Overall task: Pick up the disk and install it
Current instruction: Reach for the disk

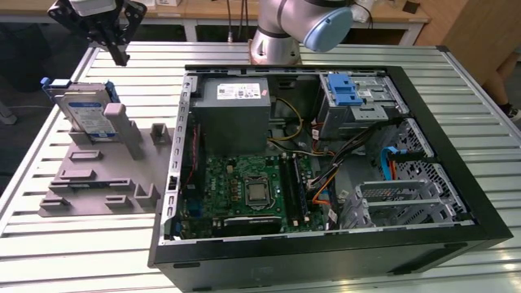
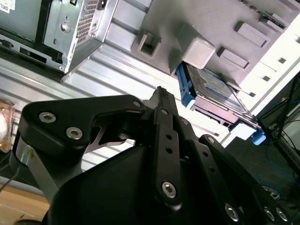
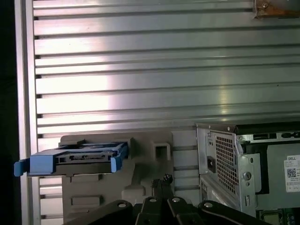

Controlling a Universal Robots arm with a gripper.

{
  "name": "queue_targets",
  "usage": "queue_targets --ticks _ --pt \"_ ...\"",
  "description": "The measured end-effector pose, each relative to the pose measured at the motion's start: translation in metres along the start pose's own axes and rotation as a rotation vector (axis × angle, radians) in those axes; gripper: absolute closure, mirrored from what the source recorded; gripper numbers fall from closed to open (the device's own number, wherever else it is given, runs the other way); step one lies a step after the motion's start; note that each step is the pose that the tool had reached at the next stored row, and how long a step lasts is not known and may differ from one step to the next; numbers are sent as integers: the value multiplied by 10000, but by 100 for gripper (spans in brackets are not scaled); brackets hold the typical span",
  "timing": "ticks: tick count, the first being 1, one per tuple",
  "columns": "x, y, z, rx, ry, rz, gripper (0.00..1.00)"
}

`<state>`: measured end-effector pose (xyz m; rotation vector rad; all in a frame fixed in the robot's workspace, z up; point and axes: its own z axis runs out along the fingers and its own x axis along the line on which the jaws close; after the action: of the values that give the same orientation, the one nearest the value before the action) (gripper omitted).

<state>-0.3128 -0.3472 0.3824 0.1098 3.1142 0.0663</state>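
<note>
My gripper (image 1: 121, 57) hangs clenched and empty, apart from the disk (image 1: 88, 113), which stands on edge in a grey holder (image 1: 91, 183) below it. If I descend with the fingers closed, they would likely strike the disk's upper edge instead of straddling it.

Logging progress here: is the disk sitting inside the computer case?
No, the disk stands in the grey holder on the table, outside the open computer case, on the exterior view's left.
</note>
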Motion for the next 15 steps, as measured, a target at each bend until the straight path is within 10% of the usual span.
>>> queue_targets --ticks 15 --pt "468 17 22 -1 3 -84 89"
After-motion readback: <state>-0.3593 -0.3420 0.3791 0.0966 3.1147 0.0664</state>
